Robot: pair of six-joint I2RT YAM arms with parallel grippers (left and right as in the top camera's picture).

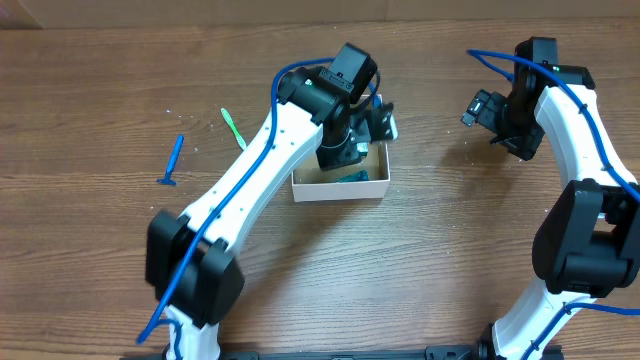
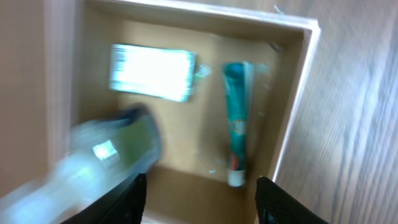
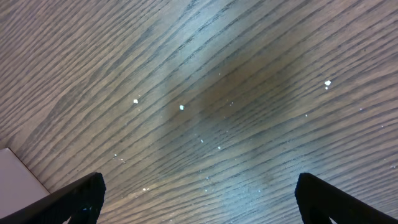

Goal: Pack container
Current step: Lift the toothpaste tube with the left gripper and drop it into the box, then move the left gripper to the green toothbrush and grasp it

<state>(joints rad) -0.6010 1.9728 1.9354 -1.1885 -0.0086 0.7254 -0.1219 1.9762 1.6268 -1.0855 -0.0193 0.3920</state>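
Note:
The container (image 1: 340, 190) is a shallow white-walled box with a brown cardboard inside, at the table's middle. The left wrist view looks down into it past its right wall (image 2: 292, 112). Inside lie a teal tube (image 2: 237, 118), a white and green packet (image 2: 151, 71) and a blurred clear bottle with a green label at the left. My left gripper (image 2: 199, 199) is open and empty just above the box (image 1: 345, 150). My right gripper (image 3: 199, 199) is open and empty over bare wood, right of the box (image 1: 483, 108).
A blue toothbrush-like stick (image 1: 173, 162) and a green one (image 1: 234, 128) lie on the wooden table left of the box. A white corner (image 3: 15, 180) shows at the lower left of the right wrist view.

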